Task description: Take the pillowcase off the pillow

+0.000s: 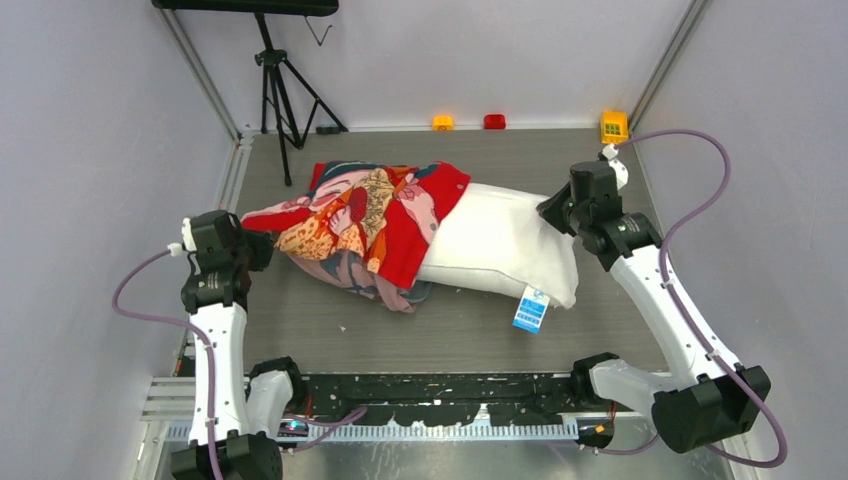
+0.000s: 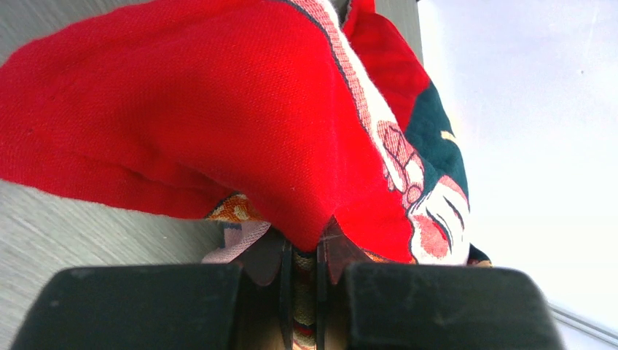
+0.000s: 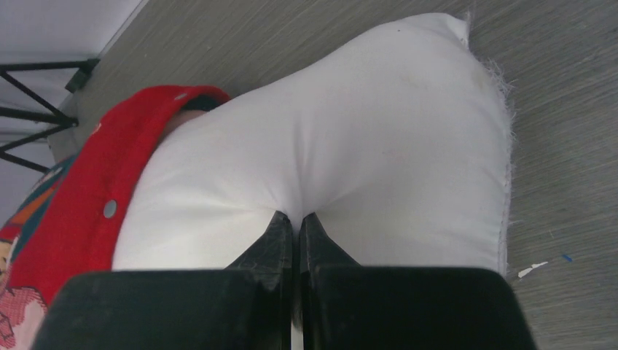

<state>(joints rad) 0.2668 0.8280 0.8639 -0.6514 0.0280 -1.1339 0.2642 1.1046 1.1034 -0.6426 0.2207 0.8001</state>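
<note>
The red printed pillowcase [image 1: 360,215] lies bunched at the left end of the white pillow [image 1: 500,240], still covering that end. The pillow's right half is bare, with a blue tag [image 1: 531,310] at its near corner. My left gripper [image 1: 268,232] is shut on the pillowcase's left edge; in the left wrist view [image 2: 304,237] red fabric [image 2: 218,109] is pinched between the jaws. My right gripper [image 1: 553,212] is shut on the pillow's far right end; in the right wrist view [image 3: 296,219] white fabric [image 3: 328,146] is pinched, and the pillowcase's red hem [image 3: 95,197] shows at left.
A black tripod [image 1: 280,90] stands at the back left. Small orange [image 1: 442,122], red [image 1: 494,121] and yellow [image 1: 614,126] objects sit along the back wall. Walls close in on both sides. The grey tabletop [image 1: 450,330] lies in front of the pillow.
</note>
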